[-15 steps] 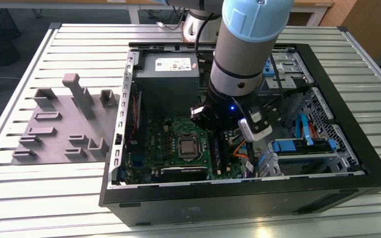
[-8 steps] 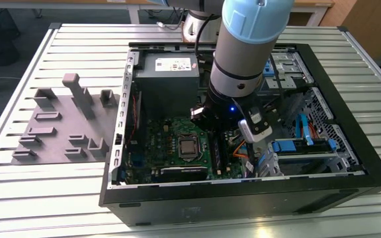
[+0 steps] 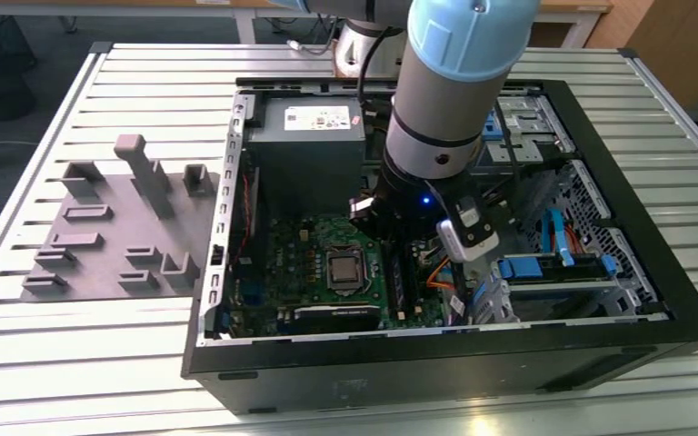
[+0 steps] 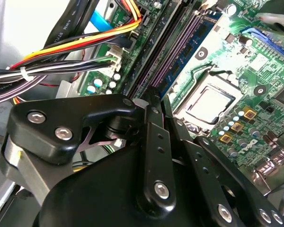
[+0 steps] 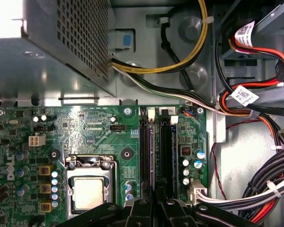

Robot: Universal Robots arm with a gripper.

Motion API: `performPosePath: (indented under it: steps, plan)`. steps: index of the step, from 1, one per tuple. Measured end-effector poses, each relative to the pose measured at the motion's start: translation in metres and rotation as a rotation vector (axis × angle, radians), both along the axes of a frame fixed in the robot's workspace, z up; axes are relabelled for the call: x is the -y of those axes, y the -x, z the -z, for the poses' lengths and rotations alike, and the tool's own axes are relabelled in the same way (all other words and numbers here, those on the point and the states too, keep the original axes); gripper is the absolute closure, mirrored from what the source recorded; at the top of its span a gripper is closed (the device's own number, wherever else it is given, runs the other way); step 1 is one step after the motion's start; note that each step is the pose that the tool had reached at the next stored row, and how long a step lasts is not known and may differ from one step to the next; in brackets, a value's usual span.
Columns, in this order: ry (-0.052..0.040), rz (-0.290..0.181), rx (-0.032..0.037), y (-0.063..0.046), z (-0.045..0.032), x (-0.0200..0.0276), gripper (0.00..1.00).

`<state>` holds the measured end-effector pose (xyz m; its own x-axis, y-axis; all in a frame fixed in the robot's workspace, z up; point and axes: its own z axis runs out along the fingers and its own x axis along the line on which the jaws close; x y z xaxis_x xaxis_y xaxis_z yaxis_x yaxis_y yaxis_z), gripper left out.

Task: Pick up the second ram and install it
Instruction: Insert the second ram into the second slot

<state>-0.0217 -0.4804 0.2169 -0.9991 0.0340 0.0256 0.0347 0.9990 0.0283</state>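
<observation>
Two wrist views give you different halves of the job. In the second wrist view, the claw (image 4: 156,94) has its fingers pressed nearly together, just beside the socket (image 4: 208,101). Its tip is over the near end of the ram (image 4: 199,40), a blue stick standing in the slot next to the socket. You cannot tell whether the fingers pinch it or only meet above it. A cable bundle (image 4: 61,66) runs past on the side of the slots away from the socket. The first wrist view adds the grey power supply (image 5: 47,47) beyond the socket.

From the exterior view you get the arm (image 3: 458,82) reaching down into the open case (image 3: 446,350). The case sits on a slatted metal table (image 3: 83,363), and the grey fixture (image 3: 119,227) lies outside it, well apart from the socket.
</observation>
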Motion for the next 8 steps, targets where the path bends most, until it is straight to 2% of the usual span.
performPosePath:
  steps: [8]
  plan:
    - [0.0,0.0,0.0,-0.0001,0.0031,-0.0012,0.86]
